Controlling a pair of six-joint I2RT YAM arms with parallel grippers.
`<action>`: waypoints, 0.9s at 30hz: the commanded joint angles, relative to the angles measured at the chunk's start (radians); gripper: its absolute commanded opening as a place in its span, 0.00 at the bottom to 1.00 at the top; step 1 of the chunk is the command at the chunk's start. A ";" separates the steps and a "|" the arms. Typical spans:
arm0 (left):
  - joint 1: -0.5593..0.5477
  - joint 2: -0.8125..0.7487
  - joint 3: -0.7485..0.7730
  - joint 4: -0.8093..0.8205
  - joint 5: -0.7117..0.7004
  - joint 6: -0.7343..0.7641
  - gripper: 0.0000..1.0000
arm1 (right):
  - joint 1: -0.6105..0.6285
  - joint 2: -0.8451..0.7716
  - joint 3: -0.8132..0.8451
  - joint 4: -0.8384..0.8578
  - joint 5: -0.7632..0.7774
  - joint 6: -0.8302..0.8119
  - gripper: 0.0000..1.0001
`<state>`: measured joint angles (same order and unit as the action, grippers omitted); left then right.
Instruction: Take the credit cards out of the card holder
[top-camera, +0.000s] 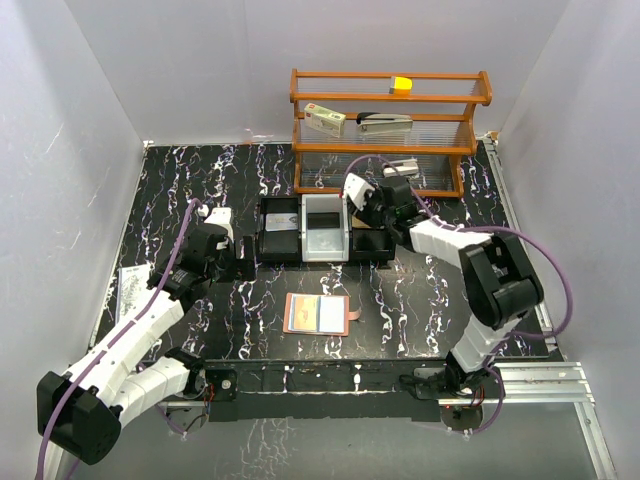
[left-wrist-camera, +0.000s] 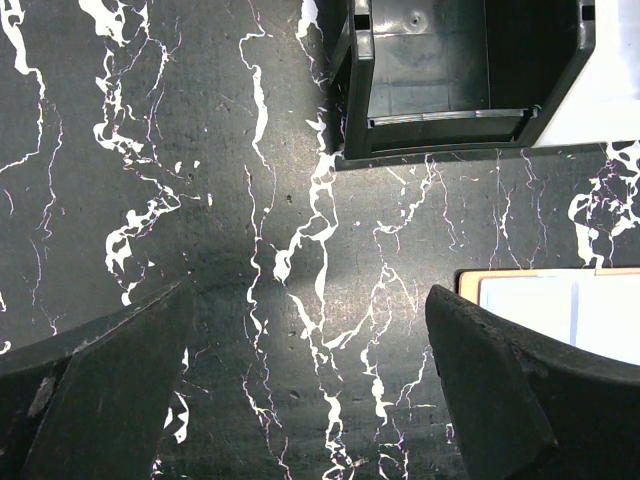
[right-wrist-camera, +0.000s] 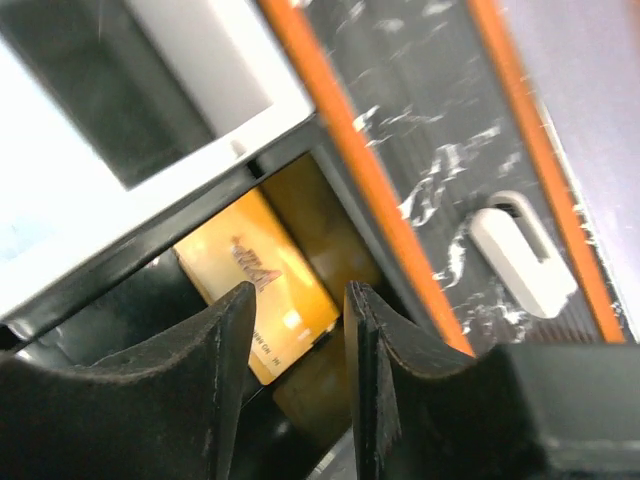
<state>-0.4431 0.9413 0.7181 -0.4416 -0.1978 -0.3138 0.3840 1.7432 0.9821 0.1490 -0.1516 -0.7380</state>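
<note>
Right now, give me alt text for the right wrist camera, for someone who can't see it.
The right gripper, jaws slightly apart and holding nothing, hangs over a yellow card lying in a black tray. A white tray sits at upper left; an orange rack rail and a small white object lie beyond.

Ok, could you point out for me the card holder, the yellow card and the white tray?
card holder (top-camera: 316, 314): top external view, on its pale blue-grey open inside.
yellow card (right-wrist-camera: 285, 288): right wrist view, on its printed face.
white tray (top-camera: 306, 230): top external view, on its left wall.
</note>
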 joint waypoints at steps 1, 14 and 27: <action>0.003 -0.002 0.005 0.006 0.004 0.010 0.99 | -0.005 -0.182 -0.003 0.193 0.025 0.218 0.40; 0.003 0.004 -0.001 0.024 -0.026 0.008 0.99 | -0.004 -0.551 -0.146 0.152 0.205 1.117 0.93; 0.003 0.000 -0.004 0.026 -0.056 0.001 0.99 | 0.023 -0.621 -0.330 0.075 -0.256 1.457 0.98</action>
<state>-0.4431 0.9478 0.7177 -0.4232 -0.2276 -0.3141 0.3836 1.1118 0.6846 0.2337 -0.2832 0.5926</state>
